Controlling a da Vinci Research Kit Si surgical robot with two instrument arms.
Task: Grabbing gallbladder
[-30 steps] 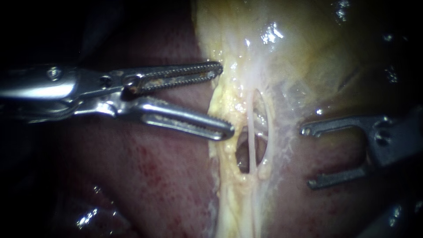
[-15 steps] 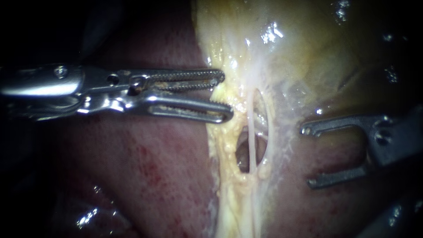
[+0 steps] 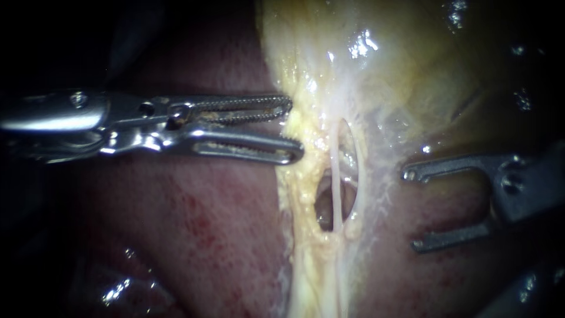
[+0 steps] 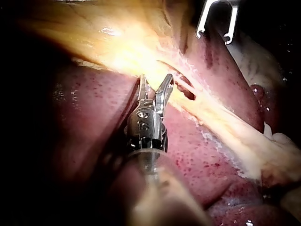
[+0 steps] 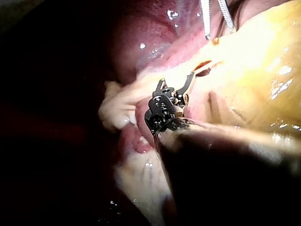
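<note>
The gallbladder (image 3: 412,70) is the pale yellow, glistening mass in the upper middle and right of the endoscope view. My left instrument (image 3: 295,131) comes in level from the left with toothed silver jaws open, their tips against the gallbladder's fatty yellow edge. My right instrument (image 3: 411,209) has dark forked jaws that stand wide open, to the right of the tissue and holding nothing. In the left wrist view my left instrument (image 4: 156,81) points its parted jaws at the yellow edge. In the right wrist view my right instrument (image 5: 176,85) hovers over pale tissue.
Red liver (image 3: 206,235) fills the lower left and lies under my left instrument. Below the gallbladder a thin whitish tube (image 3: 335,188) crosses a small dark window in the yellow tissue. My other instrument (image 4: 214,33) shows beyond the tissue in the left wrist view.
My left instrument's jaws have narrowed from wide open to a smaller gap, and their tips have drawn back slightly to the left along the gallbladder's edge. The right instrument has not moved.
</note>
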